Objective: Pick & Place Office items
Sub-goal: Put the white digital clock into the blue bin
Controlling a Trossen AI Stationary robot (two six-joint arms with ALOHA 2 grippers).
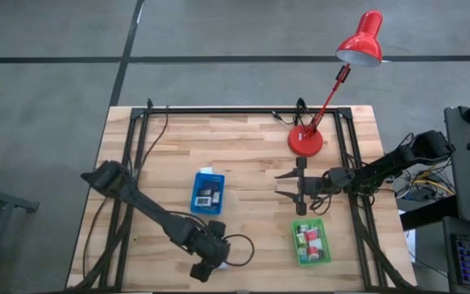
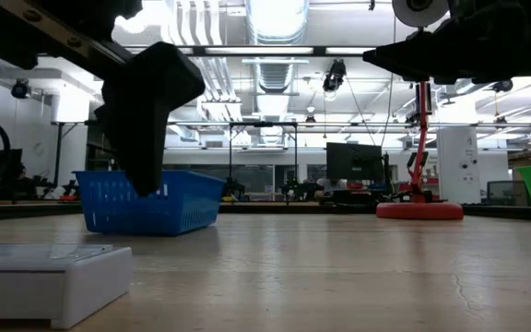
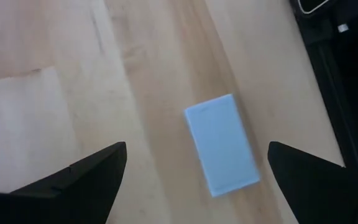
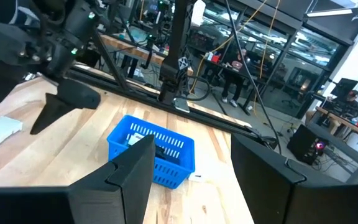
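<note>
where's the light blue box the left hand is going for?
The light blue box lies flat on the bare wood near the middle of the table's front edge, directly under the open left hand, well short of the blue tray.

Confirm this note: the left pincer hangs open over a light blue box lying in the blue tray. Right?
Not quite. The left pincer is open above the light blue box, but the left wrist view shows the box lying on the bare wooden table, not in the blue tray.
</note>
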